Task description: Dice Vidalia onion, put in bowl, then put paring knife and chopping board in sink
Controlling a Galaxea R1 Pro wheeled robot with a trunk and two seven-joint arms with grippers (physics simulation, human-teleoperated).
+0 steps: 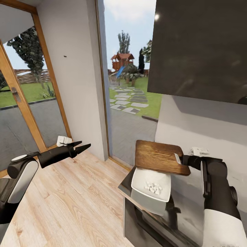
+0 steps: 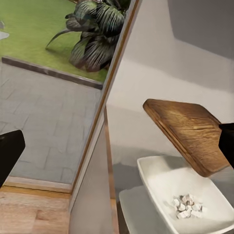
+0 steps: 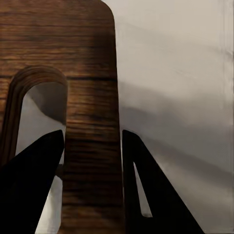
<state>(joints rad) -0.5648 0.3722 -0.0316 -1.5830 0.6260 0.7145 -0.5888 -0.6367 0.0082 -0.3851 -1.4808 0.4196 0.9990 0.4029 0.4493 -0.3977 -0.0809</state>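
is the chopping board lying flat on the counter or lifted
Lifted: the chopping board hangs tilted above the bowl, its handle end clamped in the right tool.

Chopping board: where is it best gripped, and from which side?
By the strip of wood between the slot handle hole and the board's edge, coming in from that handle end. The right gripper does this: one of its fingers goes through the slot, the other outside the chopping board, held up over the bowl.

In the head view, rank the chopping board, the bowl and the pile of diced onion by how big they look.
1. chopping board, held up by the right gripper
2. bowl, looking only slightly smaller; the board hides its far rim, so this order is unsure
3. diced onion, clearly smallest
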